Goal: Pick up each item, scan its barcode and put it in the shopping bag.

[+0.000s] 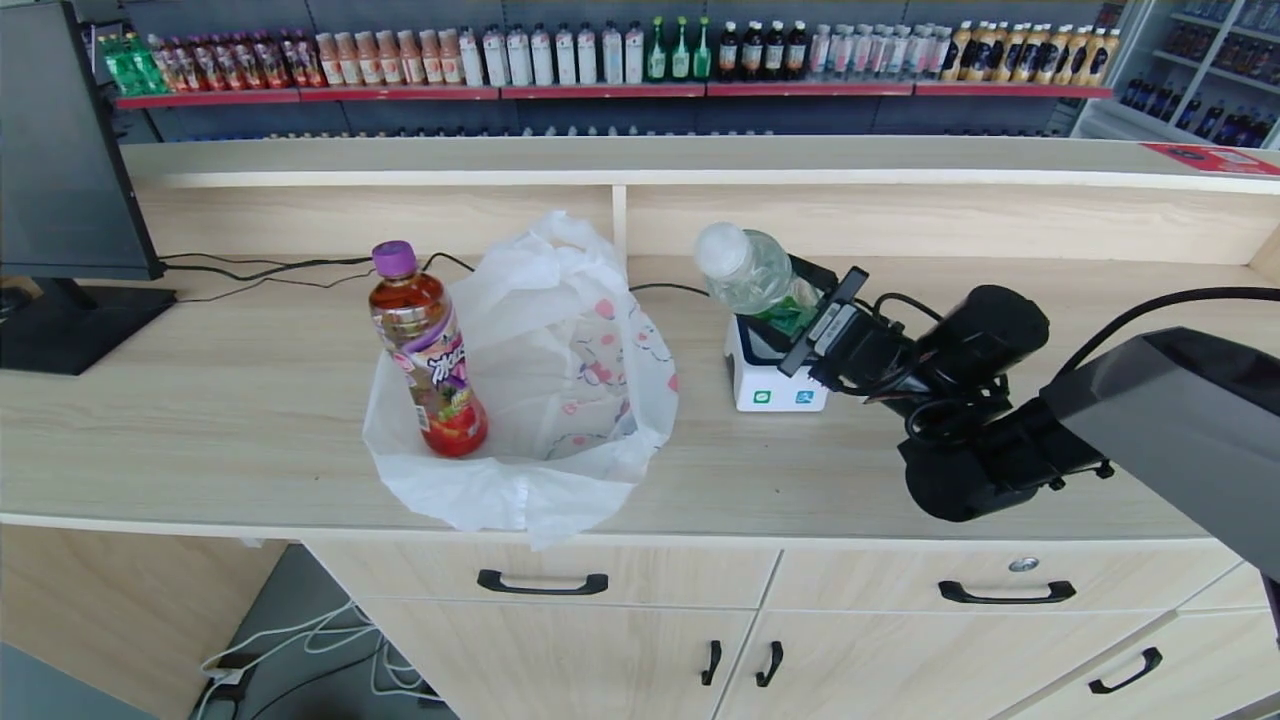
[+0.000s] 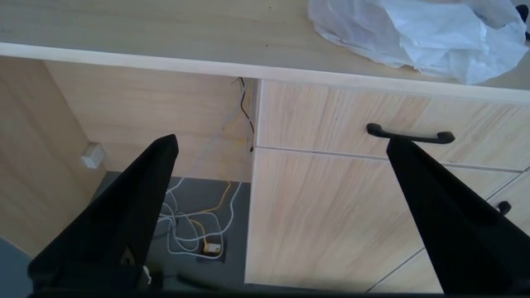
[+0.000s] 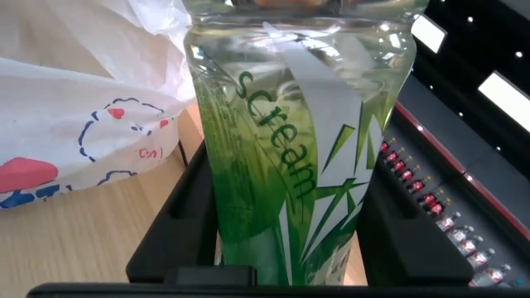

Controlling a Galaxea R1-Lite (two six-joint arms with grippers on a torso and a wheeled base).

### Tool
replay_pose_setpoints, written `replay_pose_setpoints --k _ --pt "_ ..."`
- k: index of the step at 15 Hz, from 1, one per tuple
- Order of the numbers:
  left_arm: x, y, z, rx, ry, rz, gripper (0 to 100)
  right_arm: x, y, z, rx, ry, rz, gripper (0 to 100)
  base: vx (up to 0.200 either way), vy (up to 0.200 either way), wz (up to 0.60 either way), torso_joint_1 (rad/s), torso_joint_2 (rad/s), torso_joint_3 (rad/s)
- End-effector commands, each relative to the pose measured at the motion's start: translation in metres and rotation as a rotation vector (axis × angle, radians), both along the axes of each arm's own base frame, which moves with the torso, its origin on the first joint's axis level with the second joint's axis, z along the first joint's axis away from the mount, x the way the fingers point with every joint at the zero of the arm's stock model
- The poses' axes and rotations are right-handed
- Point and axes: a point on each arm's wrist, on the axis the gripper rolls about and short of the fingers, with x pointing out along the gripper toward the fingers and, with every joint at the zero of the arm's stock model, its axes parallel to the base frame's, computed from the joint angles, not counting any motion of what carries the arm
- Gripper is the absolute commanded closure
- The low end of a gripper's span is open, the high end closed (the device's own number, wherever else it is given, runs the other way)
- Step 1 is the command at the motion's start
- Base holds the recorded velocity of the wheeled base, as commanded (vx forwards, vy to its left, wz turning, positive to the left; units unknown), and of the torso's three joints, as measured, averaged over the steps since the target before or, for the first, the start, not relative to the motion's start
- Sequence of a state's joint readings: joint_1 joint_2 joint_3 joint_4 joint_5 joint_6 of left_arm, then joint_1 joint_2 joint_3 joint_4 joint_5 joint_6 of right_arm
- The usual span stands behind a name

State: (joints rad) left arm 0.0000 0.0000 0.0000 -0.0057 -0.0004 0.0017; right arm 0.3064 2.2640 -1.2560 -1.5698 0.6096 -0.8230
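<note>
Outside the head view, the left gripper (image 2: 281, 142) is a little above counter height near the front edge, its fingers spread wide with nothing between them. On the counter (image 1: 200, 420), the purple-capped tea bottle (image 1: 428, 350) stands upright inside the white shopping bag (image 1: 600, 300), at its left side. Right of the bag sits the white scanner (image 1: 765, 385). You find the right gripper (image 1: 800, 310) clamped on a clear green-labelled bottle (image 1: 750, 270), tilted just above that scanner.

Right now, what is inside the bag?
One tea bottle stands upright in the open bag. The white folds cover the bottom behind it, so anything lying there cannot be seen.
</note>
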Motion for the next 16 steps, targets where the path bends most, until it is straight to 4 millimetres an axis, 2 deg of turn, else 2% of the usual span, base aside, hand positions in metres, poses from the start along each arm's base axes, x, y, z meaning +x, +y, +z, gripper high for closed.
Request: replay_pose_setpoints --k 1,6,16 --pt "0.0 0.0 0.0 0.0 0.0 -0.001 0 0.003 -0.003 0.004 0.008 -0.014 -0.007 100 0.0 0.0 0.0 0.0 0.0 0.0" --pt "0.0 0.0 0.0 0.0 -0.003 0.0 0 0.012 -0.013 0.003 0.023 -0.009 -0.024 100 0.0 0.0 0.0 0.0 0.0 0.0" --pt "0.0 0.0 0.0 0.001 -0.003 0.0 0 0.003 -0.009 0.014 0.034 -0.018 -0.006 100 0.0 0.0 0.0 0.0 0.0 0.0"
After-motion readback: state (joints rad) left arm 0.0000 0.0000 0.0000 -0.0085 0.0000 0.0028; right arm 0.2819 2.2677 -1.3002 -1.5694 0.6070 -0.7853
